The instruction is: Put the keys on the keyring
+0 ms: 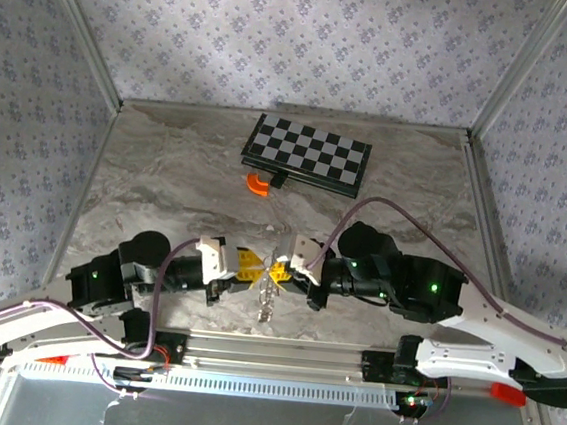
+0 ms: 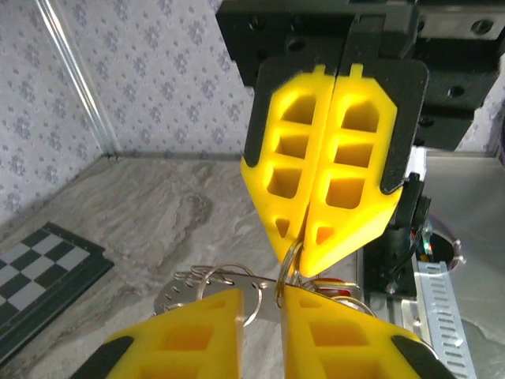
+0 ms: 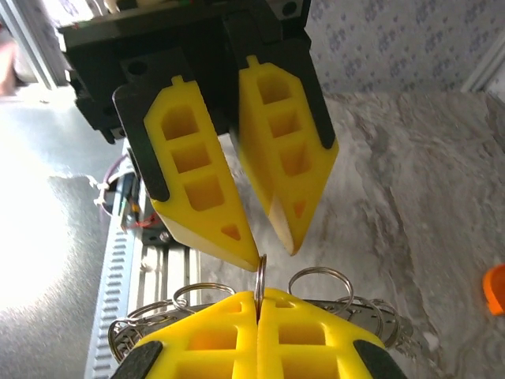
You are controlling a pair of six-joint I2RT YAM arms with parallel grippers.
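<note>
Jaws of right gripper (image 3: 259, 295) clamped on keyring (image 3: 259, 272), left gripper (image 3: 271, 254) jaws parted, keys (image 1: 267, 303) dangling

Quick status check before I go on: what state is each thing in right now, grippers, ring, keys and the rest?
keyring: pinched upright, edge-on to the right wrist camera.
right gripper: shut on the keyring.
left gripper: open, narrow gap, tips close to the keyring.
keys: bunched under the grippers.
chessboard: lying flat, untouched.
orange piece: lying beside the chessboard.
</note>
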